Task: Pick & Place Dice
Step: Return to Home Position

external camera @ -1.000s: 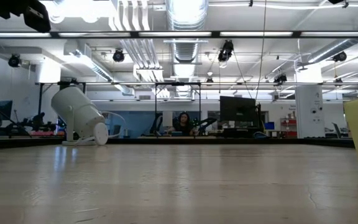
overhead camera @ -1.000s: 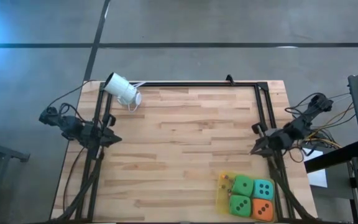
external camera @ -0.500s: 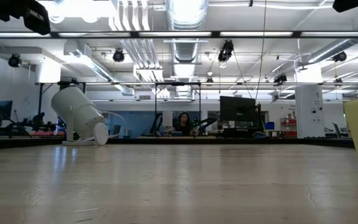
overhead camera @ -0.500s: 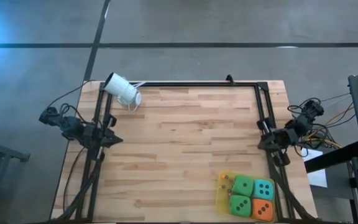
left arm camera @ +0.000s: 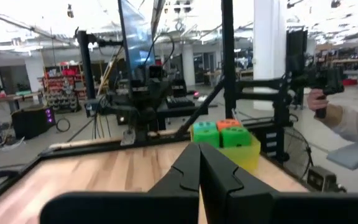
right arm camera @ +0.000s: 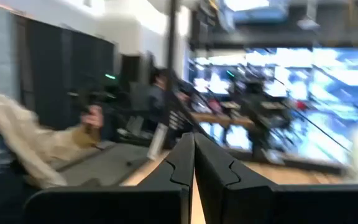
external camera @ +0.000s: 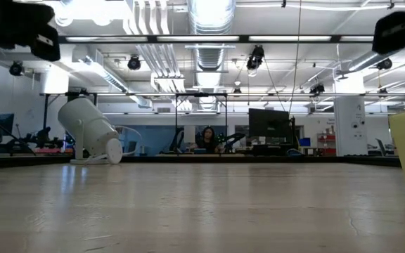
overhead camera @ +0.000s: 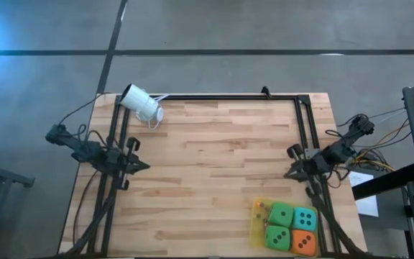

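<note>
My left end effector point(overhead camera: 144, 165) hangs over the desk point(overhead camera: 214, 158), far across from the yellow bin point(overhead camera: 255, 221). Its fingers point(left arm camera: 188, 171) are pressed together with nothing between them. My right end effector point(overhead camera: 288, 175) is much nearer the bin, a short way off on the side that faces the white cylinder point(overhead camera: 141, 103). Its fingers point(right arm camera: 182, 165) also meet and hold nothing.

All four dice lie inside the bin, packed into a square block and touching one another. One green die point(overhead camera: 282, 214) and the teal die point(overhead camera: 305, 218) make the row closer to my right end effector. The second green die point(overhead camera: 277, 236) and the orange-red die point(overhead camera: 303, 243) make the row beyond it. A few small coloured bits point(overhead camera: 261, 208) lie in the strip of the bin beside the block.

The white cylinder stands at the corner of the desk farthest from the bin, tilted on its stand. A black frame point(overhead camera: 304, 119) runs along the desk's edges, and one of its rails passes just beside the bin, under my right arm. Past the bin and off the desk, a person's hand point(left arm camera: 321, 104) in a light sleeve grips something dark; I cannot tell what it is.
</note>
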